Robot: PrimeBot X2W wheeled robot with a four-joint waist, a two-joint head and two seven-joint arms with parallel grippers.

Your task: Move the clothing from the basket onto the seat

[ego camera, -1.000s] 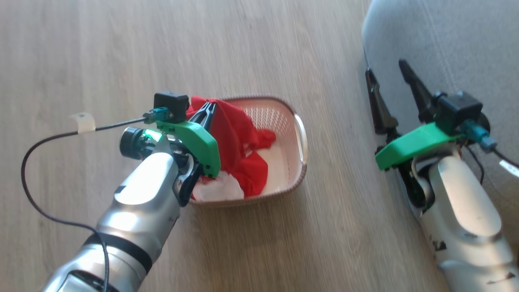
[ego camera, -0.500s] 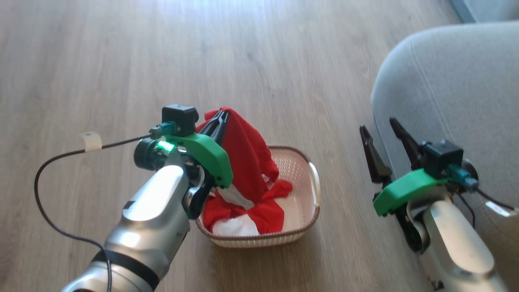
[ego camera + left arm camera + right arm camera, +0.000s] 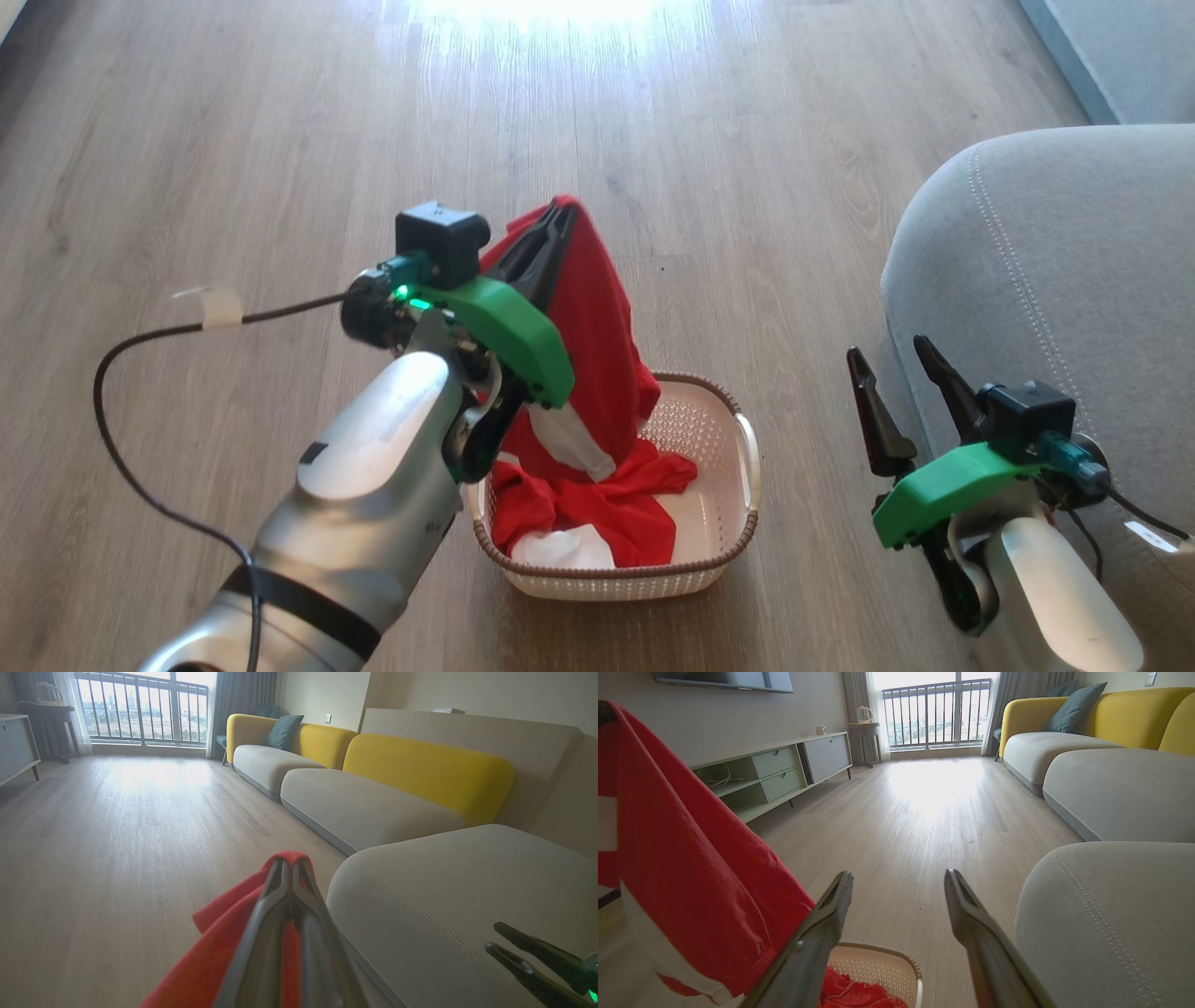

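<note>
The small cream plastic basket with a brown woven-look rim (image 3: 744,543) stands on the pale wood-plank floor (image 3: 280,140). The soft red-and-white fabric clothing (image 3: 597,336) trails into it, its top pinched in the left gripper (image 3: 563,213) above. The right gripper (image 3: 887,350) hangs empty, fingers spread wide, just beside the large light grey upholstered seat (image 3: 1074,280).

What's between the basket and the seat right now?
Head view: bare wood floor and the open right gripper, close beside the seat.

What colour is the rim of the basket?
Brown, woven-look rim on the cream perforated basket; the head view shows it best.
</note>
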